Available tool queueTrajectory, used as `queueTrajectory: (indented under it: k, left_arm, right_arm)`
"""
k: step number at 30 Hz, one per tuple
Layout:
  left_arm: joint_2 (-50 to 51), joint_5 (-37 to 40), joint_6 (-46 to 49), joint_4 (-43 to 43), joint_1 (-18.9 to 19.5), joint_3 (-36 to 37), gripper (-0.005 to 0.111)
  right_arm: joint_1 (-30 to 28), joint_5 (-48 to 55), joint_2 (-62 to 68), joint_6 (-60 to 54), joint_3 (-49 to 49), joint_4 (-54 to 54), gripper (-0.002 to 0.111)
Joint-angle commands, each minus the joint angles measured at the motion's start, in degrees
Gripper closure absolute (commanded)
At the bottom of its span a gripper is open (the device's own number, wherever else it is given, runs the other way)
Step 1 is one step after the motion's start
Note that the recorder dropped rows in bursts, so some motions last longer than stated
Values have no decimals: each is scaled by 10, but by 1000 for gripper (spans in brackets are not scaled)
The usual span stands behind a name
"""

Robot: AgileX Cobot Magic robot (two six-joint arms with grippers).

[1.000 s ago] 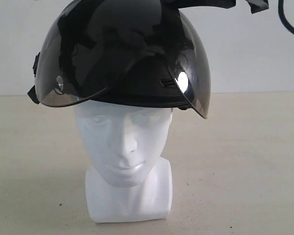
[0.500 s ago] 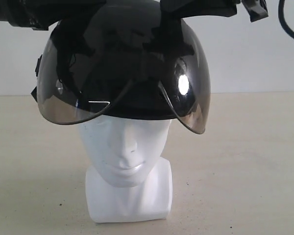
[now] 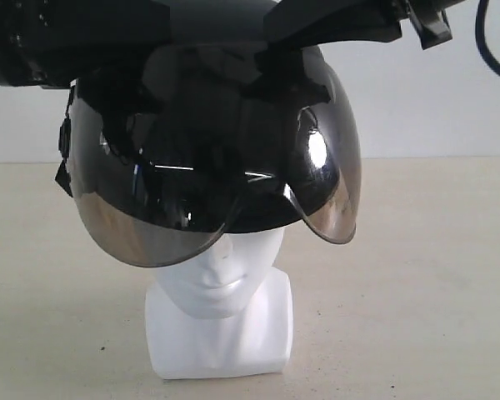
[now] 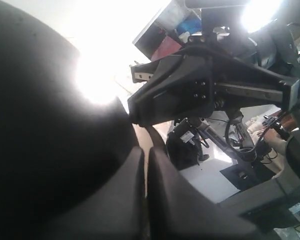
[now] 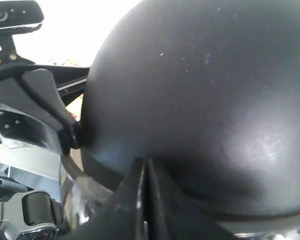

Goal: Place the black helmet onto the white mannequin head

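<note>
With left gripper (image 4: 143,156) and right gripper (image 5: 144,165) both pinched shut against the helmet (image 3: 208,167), seating it on the head (image 3: 221,287) below looks underway; next, press straight down.

Black helmet (image 3: 208,167) low over white mannequin head (image 3: 221,292)
</note>
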Motion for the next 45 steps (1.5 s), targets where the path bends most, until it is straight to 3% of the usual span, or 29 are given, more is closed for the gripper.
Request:
queueTrajectory:
  k: [1, 30, 45]
  left_arm:
    - [4, 24, 4, 75, -4, 29, 102]
    - [4, 89, 21, 75, -4, 47, 102]
    - [4, 92, 21, 75, -4, 47, 102]
  right_arm:
    - [28, -5, -1, -5, 19, -18, 108]
    - [39, -70, -2, 8, 169, -50, 108]
    - [39, -79, -2, 6, 174, -71, 108]
